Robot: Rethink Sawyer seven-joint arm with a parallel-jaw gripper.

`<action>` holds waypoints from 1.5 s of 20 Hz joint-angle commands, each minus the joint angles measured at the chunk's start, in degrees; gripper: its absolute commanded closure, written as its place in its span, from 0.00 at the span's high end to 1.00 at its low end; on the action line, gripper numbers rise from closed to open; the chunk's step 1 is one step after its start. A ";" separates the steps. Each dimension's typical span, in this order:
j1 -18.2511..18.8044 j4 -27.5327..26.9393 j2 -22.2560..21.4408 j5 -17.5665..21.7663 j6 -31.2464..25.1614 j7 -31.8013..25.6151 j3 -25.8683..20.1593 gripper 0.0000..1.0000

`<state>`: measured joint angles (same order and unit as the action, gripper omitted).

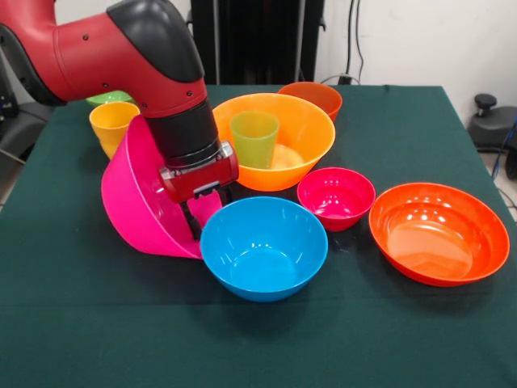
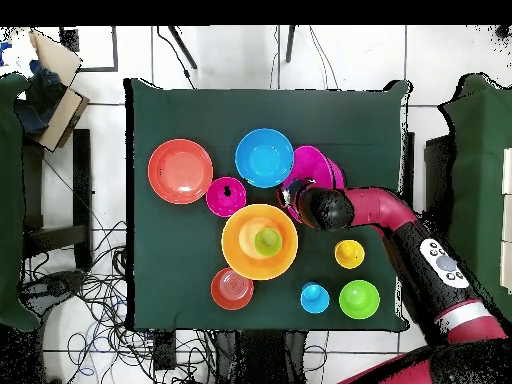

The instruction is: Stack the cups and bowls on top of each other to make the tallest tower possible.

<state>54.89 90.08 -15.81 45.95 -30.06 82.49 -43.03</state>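
One gripper [image 1: 196, 212] hangs from the red and black arm and reaches down into the big pink plastic bowl [image 1: 137, 202], which is tipped up on its side, its mouth facing the medium blue plastic bowl [image 1: 262, 246] that stands just beside it. The fingers appear open at the pink bowl's rim or wall, though the wrist housing hides any contact, so this is a judgement.

Behind the gripper sits the big orange plastic bowl [image 1: 303, 133], upright on the dark green tablecloth [image 1: 420, 339], with the green plastic tumbler [image 1: 254, 137] standing inside it. That pair is all the tower amounts to so far. The small magenta bowl [image 1: 336, 196] lies near its front, the wide red-orange bowl [image 1: 438, 233] further out and apart from the rest. A small orange-red bowl [image 1: 317, 94] shows behind the big orange one. The yellow-orange tumbler [image 1: 111, 123] stands behind the pink bowl; in the overhead view the blue tumbler [image 2: 314, 297] and the small green bowl [image 2: 359, 298] stand nearer the table edge.

The step in hand looks like setting down and letting go of the pink bowl. The task is barely begun. Next the bowl must come clear of the blue bowl without nudging it, then be levelled; as one of the widest pieces it probably belongs low in the pile, and the green tumbler is in the way.
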 commanded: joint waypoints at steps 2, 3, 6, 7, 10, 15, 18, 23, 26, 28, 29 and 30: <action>-2.52 -0.22 -1.90 4.08 2.55 0.24 5.51 1.00; -2.55 -0.11 -2.07 4.00 2.50 0.33 5.53 1.00; -2.71 0.20 -2.60 3.63 2.22 0.56 5.48 1.00; -2.76 0.32 -2.74 3.52 2.23 0.68 5.52 1.00; -3.08 0.51 -3.09 3.32 2.48 1.42 5.90 1.00; -2.10 3.29 -6.23 0.50 -0.11 0.93 4.59 1.00; -1.40 5.51 -9.89 -2.17 -3.06 0.23 3.19 1.00; 0.15 8.85 -15.10 -6.40 -6.14 -0.89 1.73 1.00; 1.21 9.69 -16.46 -8.70 -7.73 -2.72 0.67 1.00; 0.94 7.57 -14.28 -8.33 -7.43 -4.13 1.19 1.00; 0.78 6.48 -13.20 -7.98 -7.09 -4.72 1.50 1.00; 0.52 5.45 -12.42 -7.68 -6.83 -5.07 1.93 1.00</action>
<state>56.24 95.61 -28.49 38.14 -31.44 82.49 -41.87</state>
